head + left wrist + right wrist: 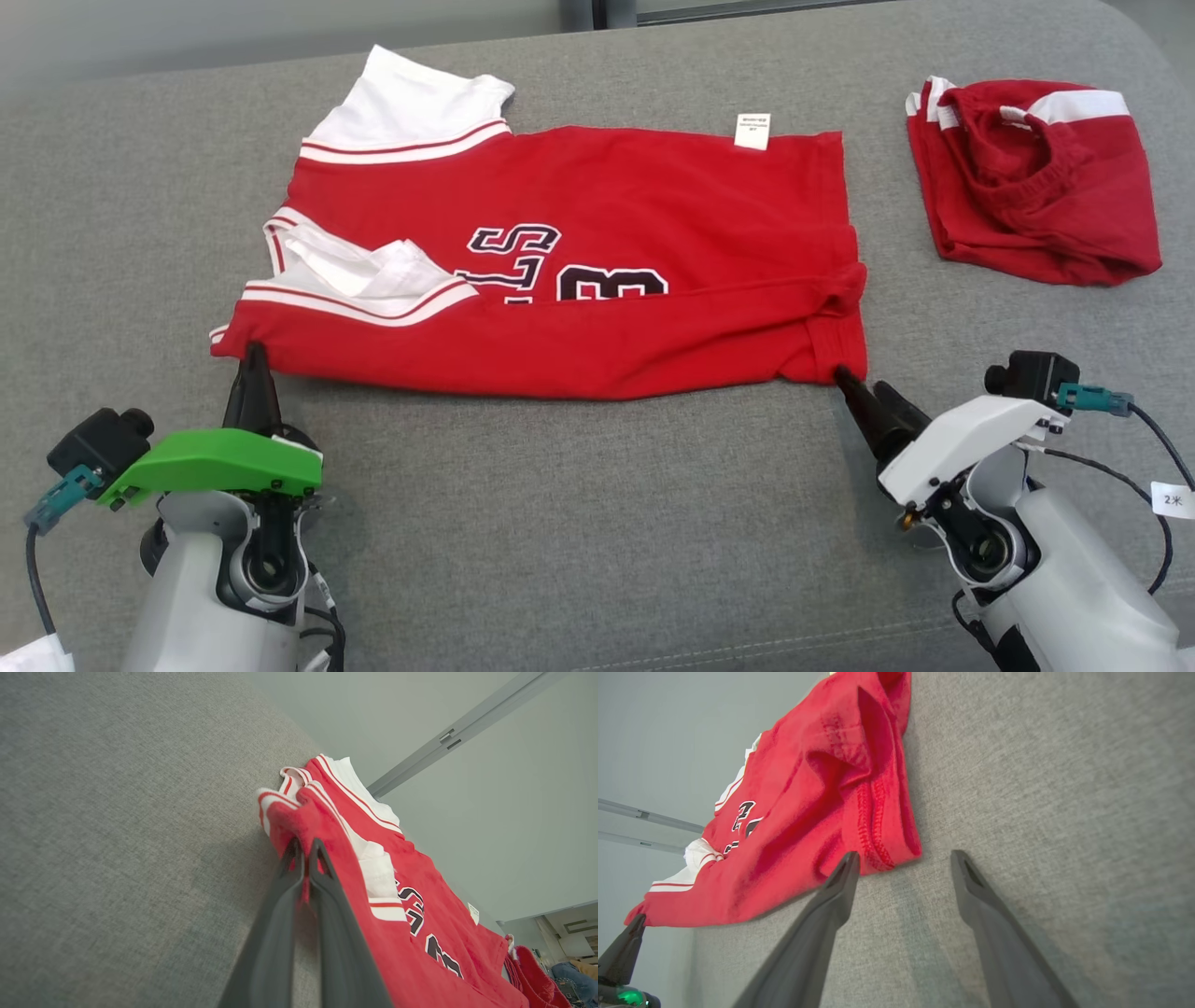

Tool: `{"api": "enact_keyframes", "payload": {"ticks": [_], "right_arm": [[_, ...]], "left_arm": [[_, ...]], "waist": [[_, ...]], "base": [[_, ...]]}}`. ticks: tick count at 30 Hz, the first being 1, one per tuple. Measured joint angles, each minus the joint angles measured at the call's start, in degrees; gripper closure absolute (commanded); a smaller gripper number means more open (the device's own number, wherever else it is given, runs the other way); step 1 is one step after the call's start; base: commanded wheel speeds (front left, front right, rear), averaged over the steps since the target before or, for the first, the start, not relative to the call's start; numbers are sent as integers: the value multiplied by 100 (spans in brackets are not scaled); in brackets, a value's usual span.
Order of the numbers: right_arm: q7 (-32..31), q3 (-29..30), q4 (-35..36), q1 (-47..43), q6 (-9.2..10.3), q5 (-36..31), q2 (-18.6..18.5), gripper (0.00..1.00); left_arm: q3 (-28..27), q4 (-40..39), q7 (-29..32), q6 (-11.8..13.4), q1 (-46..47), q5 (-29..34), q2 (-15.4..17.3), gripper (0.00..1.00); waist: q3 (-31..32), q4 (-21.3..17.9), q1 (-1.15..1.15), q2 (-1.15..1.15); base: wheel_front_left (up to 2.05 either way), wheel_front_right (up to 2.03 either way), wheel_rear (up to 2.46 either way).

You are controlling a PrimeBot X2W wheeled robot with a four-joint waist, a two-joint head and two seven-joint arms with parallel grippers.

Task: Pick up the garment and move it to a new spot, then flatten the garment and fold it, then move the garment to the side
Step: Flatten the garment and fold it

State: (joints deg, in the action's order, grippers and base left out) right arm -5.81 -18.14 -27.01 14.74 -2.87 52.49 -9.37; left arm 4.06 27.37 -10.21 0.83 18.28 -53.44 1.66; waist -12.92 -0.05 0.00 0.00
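Head view: garment (653, 215) being gripped.
Left end effector (253, 353) is pinching its near-left corner; right end effector (859, 381) is standing wide open at its near-right corner.

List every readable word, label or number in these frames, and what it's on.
"2", followed by a mark I can't make out: small white tag at the head view's right edge.
Dark characters with white outlines on the red jersey: sideways and partly hidden under the fold, so not readable as a whole.
White label at the jersey's far edge: print too small to read.
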Motion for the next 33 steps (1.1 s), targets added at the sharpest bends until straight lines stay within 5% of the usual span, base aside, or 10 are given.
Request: {"api": "enact_keyframes", "payload": {"ticks": [9, 10, 13, 16, 18, 33], "right_arm": [[5, 88, -283, 305, 44, 99, 56, 0], [7, 89, -319, 349, 42, 100, 57, 7], [2, 73, -410, 461, 22, 103, 74, 62], [-3, 45, -485, 505, -18, 103, 73, 79], [-27, 11, -514, 506, -83, 103, 71, 100], [-60, -29, -387, 98, -313, 302, -99, 100]], "left_arm": [[216, -187, -52, -32, 10, -220, -10, 100], [235, -194, -53, -32, 12, -245, -9, 100], [257, -214, -71, -32, 11, -271, -12, 100], [309, -257, -120, -38, 11, -286, -12, 100], [328, -296, -141, -43, 11, -286, -12, 100], [226, -709, -356, -90, -556, -410, -14, 100]], "waist": [[-182, 259, 0, 0], [-200, 288, 0, 0], [-238, 353, 0, 0], [-244, 374, 0, 0], [-232, 375, 0, 0], [166, 291, 0, 0]], "base": [[0, 0, 0], [0, 0, 0], [0, 0, 0], [0, 0, 0], [0, 0, 0], [0, 0, 0]]}}
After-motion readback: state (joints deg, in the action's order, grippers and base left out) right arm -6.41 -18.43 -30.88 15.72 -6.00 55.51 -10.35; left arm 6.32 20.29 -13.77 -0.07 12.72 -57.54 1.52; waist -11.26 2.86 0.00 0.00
